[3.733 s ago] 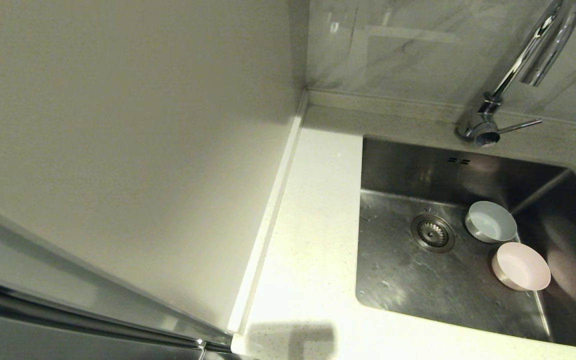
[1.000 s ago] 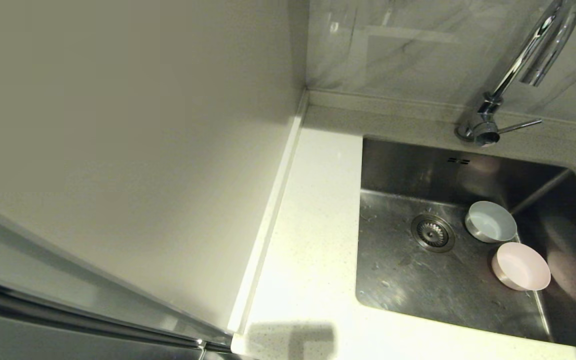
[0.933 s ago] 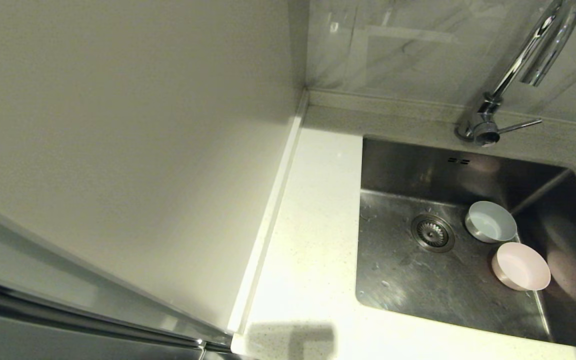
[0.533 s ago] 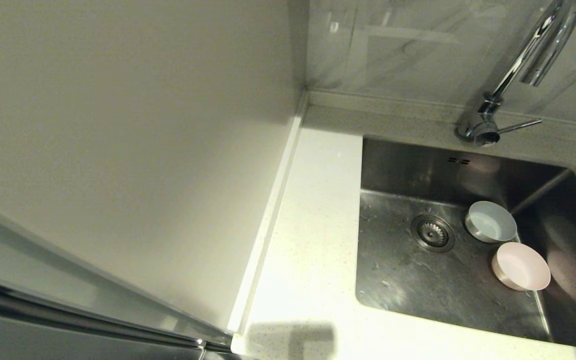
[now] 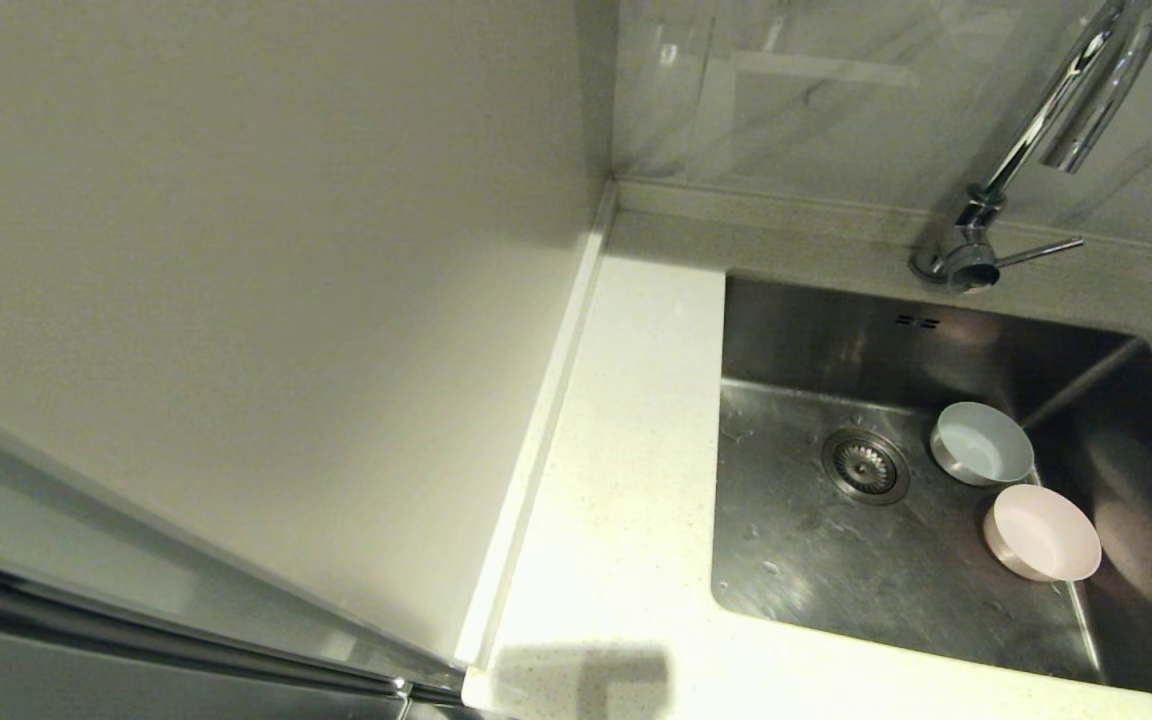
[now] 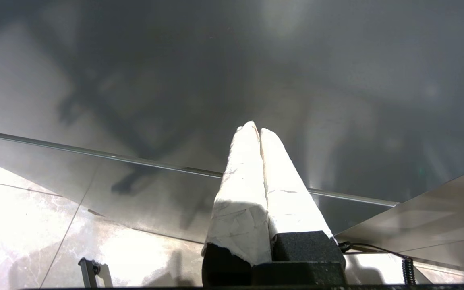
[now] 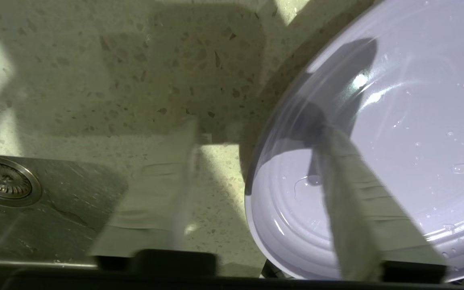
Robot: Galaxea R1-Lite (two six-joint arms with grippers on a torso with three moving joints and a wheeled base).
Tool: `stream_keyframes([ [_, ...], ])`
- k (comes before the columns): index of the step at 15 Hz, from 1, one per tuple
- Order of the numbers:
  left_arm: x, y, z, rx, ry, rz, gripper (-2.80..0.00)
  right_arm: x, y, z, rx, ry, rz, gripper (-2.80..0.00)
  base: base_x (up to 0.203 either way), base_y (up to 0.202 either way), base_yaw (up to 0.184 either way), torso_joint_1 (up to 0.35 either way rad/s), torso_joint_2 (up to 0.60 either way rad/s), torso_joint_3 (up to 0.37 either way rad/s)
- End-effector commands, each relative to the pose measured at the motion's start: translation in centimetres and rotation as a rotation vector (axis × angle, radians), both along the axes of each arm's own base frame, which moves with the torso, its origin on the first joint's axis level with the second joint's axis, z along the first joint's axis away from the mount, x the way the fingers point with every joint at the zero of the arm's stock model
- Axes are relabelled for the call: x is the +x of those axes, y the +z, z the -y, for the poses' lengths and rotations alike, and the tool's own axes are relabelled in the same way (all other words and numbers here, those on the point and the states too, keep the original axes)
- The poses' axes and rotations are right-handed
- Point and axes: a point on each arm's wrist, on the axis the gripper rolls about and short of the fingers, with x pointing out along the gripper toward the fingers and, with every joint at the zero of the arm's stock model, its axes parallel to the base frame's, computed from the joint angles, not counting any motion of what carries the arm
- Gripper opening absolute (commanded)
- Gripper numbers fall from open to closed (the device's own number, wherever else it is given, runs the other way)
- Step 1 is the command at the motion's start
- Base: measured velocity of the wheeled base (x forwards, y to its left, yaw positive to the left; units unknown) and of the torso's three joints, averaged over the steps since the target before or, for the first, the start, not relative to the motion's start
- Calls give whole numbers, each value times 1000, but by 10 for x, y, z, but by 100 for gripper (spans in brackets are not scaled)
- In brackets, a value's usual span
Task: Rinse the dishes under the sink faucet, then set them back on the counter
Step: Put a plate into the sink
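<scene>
Sitting in the sink (image 5: pixel 786 590) — blue-grey bowl (image 5: pixel 981 444), pink bowl (image 5: pixel 1041 533); right pincer (image 7: pixel 256 137) closing on the lilac plate (image 7: pixel 397 141).

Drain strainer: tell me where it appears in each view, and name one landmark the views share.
Head view: the drain strainer sits in the sink floor, left of the pale blue-grey bowl.
Left wrist view: not in it; only the shut left gripper before a grey surface.
Right wrist view: at the picture's left edge, beyond the open right gripper.
Shared landmark: the speckled counter bordering the sink, seen in the head and right wrist views.
</scene>
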Motion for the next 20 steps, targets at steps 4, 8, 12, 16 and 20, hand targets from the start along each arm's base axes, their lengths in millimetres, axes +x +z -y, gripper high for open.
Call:
stream_keyframes([
  [4,0,-1,0,0,0,-3,-280,1,-3,3,17,-5,-1,-280,0,0,0,0,0,0],
  [8,0,-1,0,0,1,-3,-280,1,-4,3,18,-6,-4,-280,0,0,0,0,0,0],
  [12,0,-1,0,0,0,-3,-280,0,-2,2,11,-4,-2,-280,0,0,0,0,0,0],
  [16,0,-1,0,0,0,-3,-280,3,8,-16,-30,42,7,-280,0,0,0,0,0,0],
  [20,0,0,0,0,1,-1,-280,14,9,-40,-28,125,7,-280,0,0,0,0,0,0],
])
